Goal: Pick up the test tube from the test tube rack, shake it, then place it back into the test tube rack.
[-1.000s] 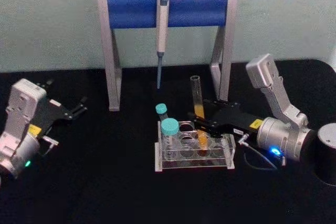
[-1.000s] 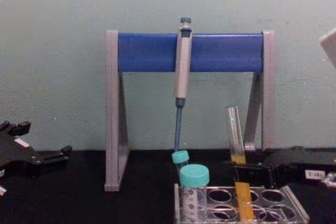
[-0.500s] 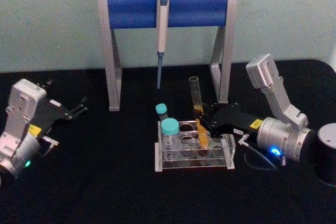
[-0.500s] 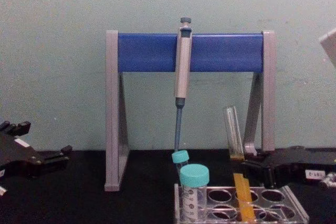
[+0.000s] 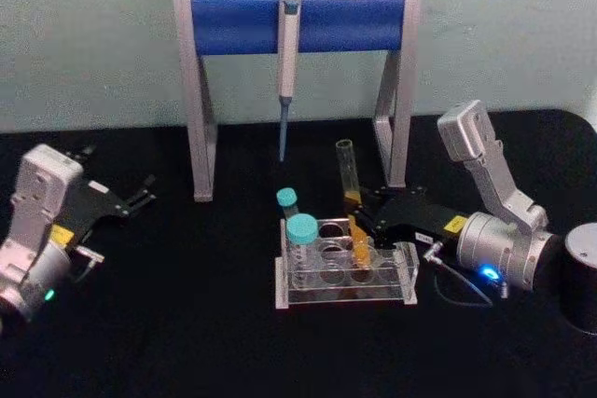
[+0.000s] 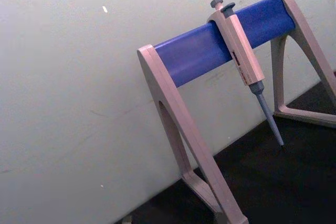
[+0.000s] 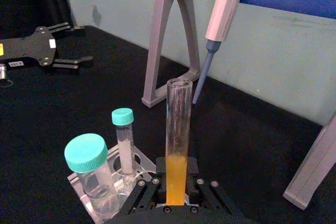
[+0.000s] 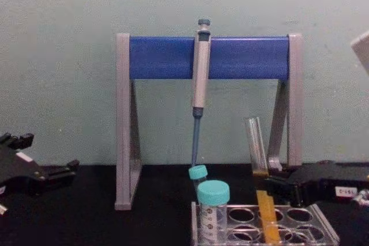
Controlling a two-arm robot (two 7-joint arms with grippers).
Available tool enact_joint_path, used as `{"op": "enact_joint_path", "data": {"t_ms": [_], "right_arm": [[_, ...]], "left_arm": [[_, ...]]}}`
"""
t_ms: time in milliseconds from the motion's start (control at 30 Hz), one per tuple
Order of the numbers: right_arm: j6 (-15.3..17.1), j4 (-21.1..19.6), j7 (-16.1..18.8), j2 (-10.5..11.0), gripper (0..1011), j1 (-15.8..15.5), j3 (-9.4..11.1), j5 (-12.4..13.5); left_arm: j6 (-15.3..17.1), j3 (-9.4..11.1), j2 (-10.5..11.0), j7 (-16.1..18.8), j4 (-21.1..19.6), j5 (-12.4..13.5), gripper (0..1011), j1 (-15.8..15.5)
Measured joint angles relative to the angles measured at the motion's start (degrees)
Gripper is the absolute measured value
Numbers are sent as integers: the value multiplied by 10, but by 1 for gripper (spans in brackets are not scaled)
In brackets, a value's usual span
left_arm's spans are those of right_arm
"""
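So, right gripper [image 5: 360,221] reaches in low from the test tube rack's [image 5: 343,292] right side, clamped on the test tube [image 5: 348,172] standing slightly tilted in it, orange-yellow liquid low; left gripper [image 5: 140,197] sits far left, fingers spread.

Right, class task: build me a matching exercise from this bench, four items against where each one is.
Items
1. test tube
2. grey pipette
3. large teal-capped vial
4. left gripper

Places
A. hanging on the blue bar of the stand
B. on the robot's left, open, holding nothing
C. clamped in the right gripper, lower end in the test tube rack
D. standing at the rack's left end

Pairs: 1-C, 2-A, 3-D, 4-B
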Motion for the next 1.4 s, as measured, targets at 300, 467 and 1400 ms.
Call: {"op": "enact_joint_path", "data": {"t_ms": [300,467,1400], "right_arm": [[-32,-6,1,2,220,-15,8,1],[-65,-15,4,5,220,-34,20,8],[-153,-91,8,17,220,-88,75,26]], "left_arm": [[0,0,0,0,0,0,1001,0],[0,0,0,0,0,0,1001,0],[0,0,0,0,0,0,1001,0]]}}
